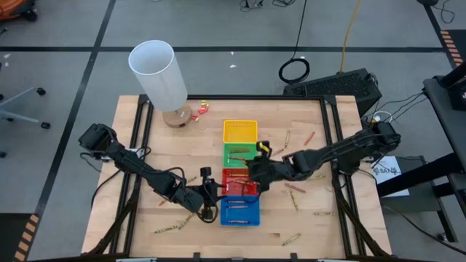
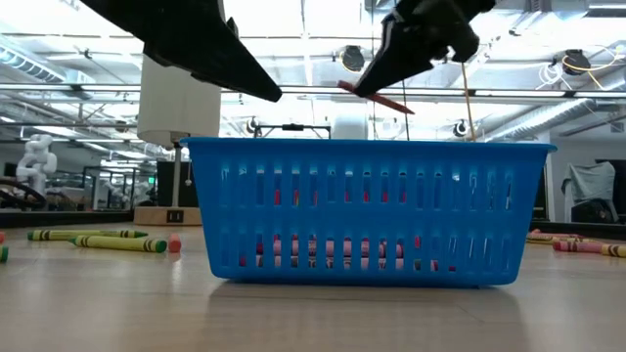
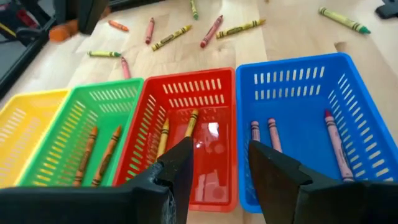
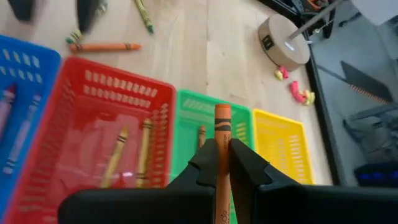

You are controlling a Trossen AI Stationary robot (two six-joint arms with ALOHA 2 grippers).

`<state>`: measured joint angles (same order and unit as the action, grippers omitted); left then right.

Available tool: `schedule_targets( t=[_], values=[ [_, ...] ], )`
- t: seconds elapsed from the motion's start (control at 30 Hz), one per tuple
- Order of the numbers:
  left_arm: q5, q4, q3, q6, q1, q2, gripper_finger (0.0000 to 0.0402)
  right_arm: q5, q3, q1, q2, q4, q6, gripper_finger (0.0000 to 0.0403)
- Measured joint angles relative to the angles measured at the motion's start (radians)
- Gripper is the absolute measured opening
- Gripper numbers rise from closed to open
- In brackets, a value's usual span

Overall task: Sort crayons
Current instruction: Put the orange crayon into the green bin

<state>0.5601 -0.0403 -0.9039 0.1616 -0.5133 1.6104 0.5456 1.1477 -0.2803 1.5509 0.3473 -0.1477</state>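
Pinching a thin orange wax crayon (image 4: 222,149) between its two dark fingers (image 4: 205,163), the right gripper (image 1: 256,167) has its jaws closed tight on the stick, which juts forward past the fingertips. This gripper hangs above the red slotted plastic tray (image 1: 239,183), on the side toward the green slotted plastic tray (image 1: 240,153); in the low view the crayon (image 2: 377,98) shows tilted, clear above the basket rims.

Across the red tray, the left gripper (image 1: 211,195) waits with its jaws spread well apart and nothing between the fingers (image 3: 181,163), hovering just off the red tray's edge where it meets the blue slotted plastic tray (image 1: 239,211).

Two yellowish crayons (image 3: 163,138) lie inside the red tray. The green tray, next to it, holds two brownish-orange sticks (image 3: 85,155). On the red tray's other side the blue tray holds three reddish-pink crayons (image 3: 334,138). A yellow slotted plastic tray (image 1: 239,131) ends the row beyond the green one.

Loose crayons (image 1: 293,188) in red, orange and olive-yellow lie scattered on the pale wooden table (image 1: 145,167) on both sides of the red tray. A tall white cylinder (image 1: 159,73) stands well away from it, past the yellow tray, toward the table's far corner.
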Motion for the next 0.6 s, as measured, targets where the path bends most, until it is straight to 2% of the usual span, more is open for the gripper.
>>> schedule_targets(
  t=[0.17,0.37,0.6],
  values=[
    [0.003,0.013,0.0,-0.003,0.003,-0.011,0.0153,0.0,0.0,0.055,0.0,-0.007,-0.082,0.0004],
    [0.006,0.044,0.0,0.021,0.008,-0.011,0.0153,-0.004,0.0,0.123,0.0,-0.032,0.013,0.0004],
    [0.015,0.054,0.0,0.041,0.009,-0.011,0.0153,-0.165,0.001,0.212,0.032,-0.067,0.141,0.0004]
  ],
)
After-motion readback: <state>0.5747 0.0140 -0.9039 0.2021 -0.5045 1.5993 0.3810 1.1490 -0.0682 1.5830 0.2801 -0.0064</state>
